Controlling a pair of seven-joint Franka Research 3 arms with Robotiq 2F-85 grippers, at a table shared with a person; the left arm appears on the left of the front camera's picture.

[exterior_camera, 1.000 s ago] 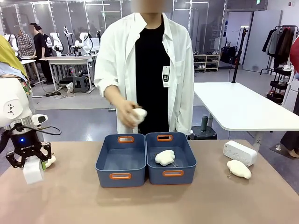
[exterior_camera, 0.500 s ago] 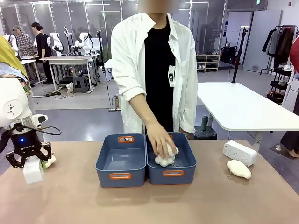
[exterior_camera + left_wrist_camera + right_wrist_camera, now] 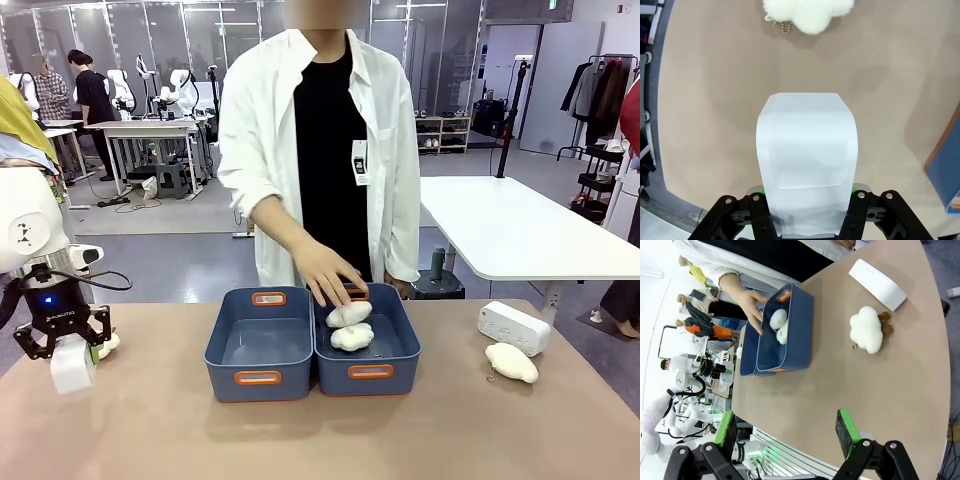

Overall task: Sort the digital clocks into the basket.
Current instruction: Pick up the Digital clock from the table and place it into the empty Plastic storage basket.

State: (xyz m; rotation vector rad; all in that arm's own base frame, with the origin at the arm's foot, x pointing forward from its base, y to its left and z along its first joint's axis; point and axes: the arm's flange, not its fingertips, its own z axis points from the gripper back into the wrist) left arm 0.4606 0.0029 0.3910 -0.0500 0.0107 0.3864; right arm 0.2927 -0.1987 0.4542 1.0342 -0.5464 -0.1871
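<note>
Left gripper (image 3: 72, 352) pinches a white digital clock (image 3: 72, 368) by its upper end, the clock hanging down over the table (image 3: 150, 430) near its left edge, well apart from the bins. In the left wrist view the green pads press on both sides of this held clock (image 3: 807, 160), tan tabletop below it. A cream plush lump (image 3: 105, 344) lies just behind the left gripper on the table. Right gripper (image 3: 786, 432) has its fingers spread wide, high over the right end of the table. Second clock (image 3: 513, 327) lies flat on the table far right, another plush lump (image 3: 511, 362) just beside it toward the robot. Left bin (image 3: 258, 377) and right bin (image 3: 370, 372) sit touching side by side mid-table. Two plush lumps (image 3: 350, 325) lie in the right bin. Person's hand (image 3: 325, 280) hovers palm down over the right bin's far rim
</note>
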